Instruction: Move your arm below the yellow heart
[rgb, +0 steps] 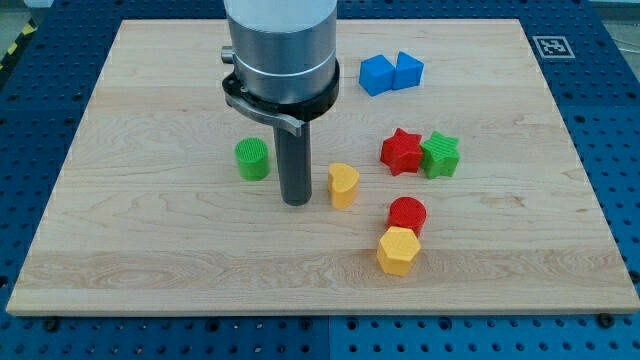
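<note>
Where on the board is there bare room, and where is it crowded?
Bare: the view's left beyond the green cylinder, and the bottom strip under the yellow hexagon. Crowded: my tip beside the yellow heart, red star, green star.

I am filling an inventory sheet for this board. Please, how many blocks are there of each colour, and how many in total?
Blue: 2, a blue block touching a second blue block
Red: 2, red star and red cylinder
Green: 2, green cylinder and green star
Yellow: 2, yellow heart and yellow hexagon
Total: 8
</note>
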